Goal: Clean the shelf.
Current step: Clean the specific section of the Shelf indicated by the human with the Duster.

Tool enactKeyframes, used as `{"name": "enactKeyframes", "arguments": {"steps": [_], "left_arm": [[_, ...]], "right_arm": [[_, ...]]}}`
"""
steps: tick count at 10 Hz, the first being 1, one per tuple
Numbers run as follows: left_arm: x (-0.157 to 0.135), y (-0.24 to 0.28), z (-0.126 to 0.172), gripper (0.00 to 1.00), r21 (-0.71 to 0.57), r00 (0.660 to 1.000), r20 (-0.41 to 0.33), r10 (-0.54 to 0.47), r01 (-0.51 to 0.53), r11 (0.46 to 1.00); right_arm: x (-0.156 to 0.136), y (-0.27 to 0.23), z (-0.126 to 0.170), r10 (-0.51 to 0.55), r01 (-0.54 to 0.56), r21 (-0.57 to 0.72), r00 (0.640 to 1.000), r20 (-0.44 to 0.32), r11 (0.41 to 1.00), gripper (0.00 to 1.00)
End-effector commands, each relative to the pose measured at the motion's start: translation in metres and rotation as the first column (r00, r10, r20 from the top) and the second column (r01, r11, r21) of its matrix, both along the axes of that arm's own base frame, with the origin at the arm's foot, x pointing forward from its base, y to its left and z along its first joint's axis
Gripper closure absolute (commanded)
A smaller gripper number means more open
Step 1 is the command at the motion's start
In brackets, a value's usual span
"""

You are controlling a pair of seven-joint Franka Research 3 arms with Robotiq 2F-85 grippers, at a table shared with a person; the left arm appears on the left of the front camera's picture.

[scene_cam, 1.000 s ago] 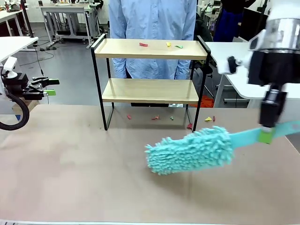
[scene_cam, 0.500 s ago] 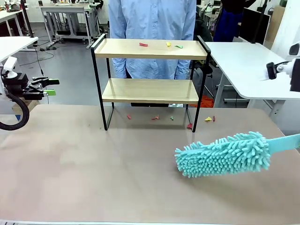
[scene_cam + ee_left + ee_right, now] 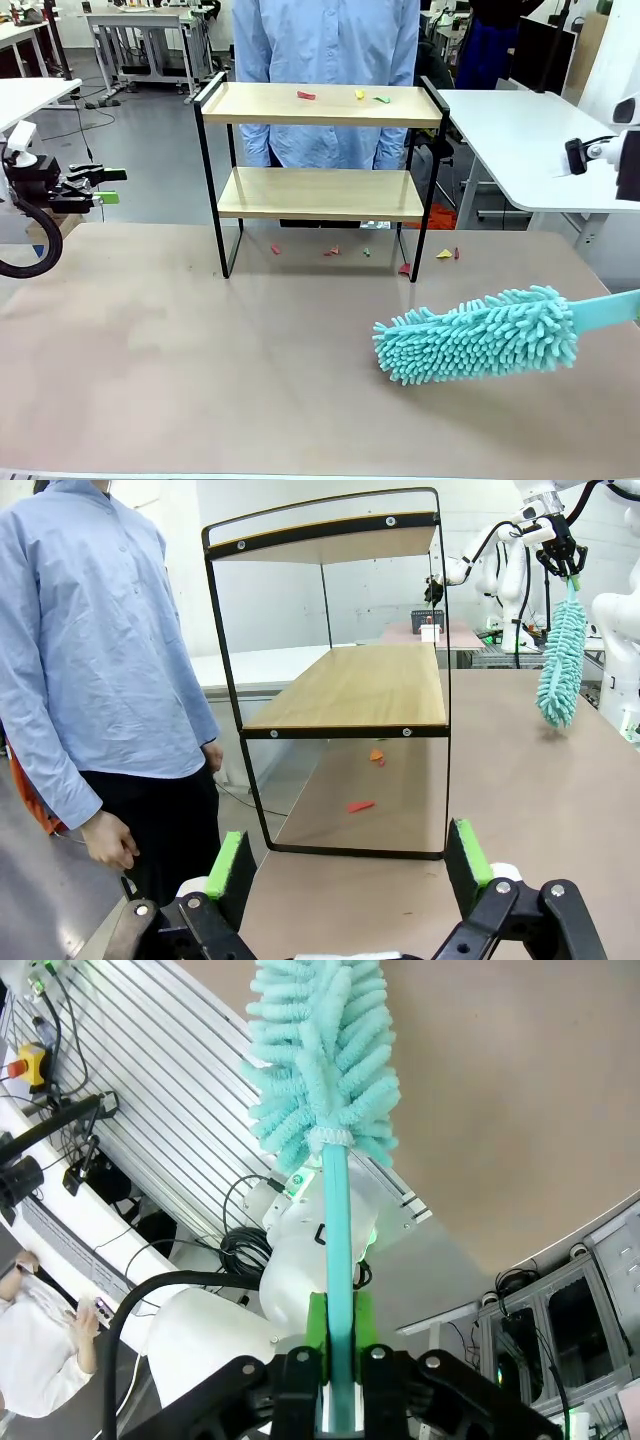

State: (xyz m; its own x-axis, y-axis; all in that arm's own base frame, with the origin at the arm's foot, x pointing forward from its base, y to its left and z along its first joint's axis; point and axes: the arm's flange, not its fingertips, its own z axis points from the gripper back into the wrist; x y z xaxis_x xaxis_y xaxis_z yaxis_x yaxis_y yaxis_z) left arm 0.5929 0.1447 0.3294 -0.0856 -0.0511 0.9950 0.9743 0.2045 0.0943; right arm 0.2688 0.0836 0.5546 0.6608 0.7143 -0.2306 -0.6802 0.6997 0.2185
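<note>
Tabletop (image 3: 150, 350) bears shelf (image 3: 320, 193), long axis left-right (level).

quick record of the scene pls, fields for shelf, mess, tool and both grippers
shelf: two-tier wooden rack in a black frame, at the far side of the table, person standing behind it
top board: three small scraps, red, yellow and green
under shelf: more coloured scraps on the tabletop
tool: teal duster, head low over the table, right of the shelf and apart from it
right gripper: shut on the duster's handle
left gripper: open, holding nothing, facing the shelf's end
</note>
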Motion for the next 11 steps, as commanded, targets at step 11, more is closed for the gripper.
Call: {"name": "enactKeyframes", "arguments": {"steps": [11], "left_arm": [[-0.0020,-0.0009,0.0032,0.00,0.005,1.000,0.002,-0.003,0.003,1.000]], "right_arm": [[-0.0015,0.0014,0.0072,-0.008,0.008,-0.009,1.000,0.001,1.000,0.87]]}}
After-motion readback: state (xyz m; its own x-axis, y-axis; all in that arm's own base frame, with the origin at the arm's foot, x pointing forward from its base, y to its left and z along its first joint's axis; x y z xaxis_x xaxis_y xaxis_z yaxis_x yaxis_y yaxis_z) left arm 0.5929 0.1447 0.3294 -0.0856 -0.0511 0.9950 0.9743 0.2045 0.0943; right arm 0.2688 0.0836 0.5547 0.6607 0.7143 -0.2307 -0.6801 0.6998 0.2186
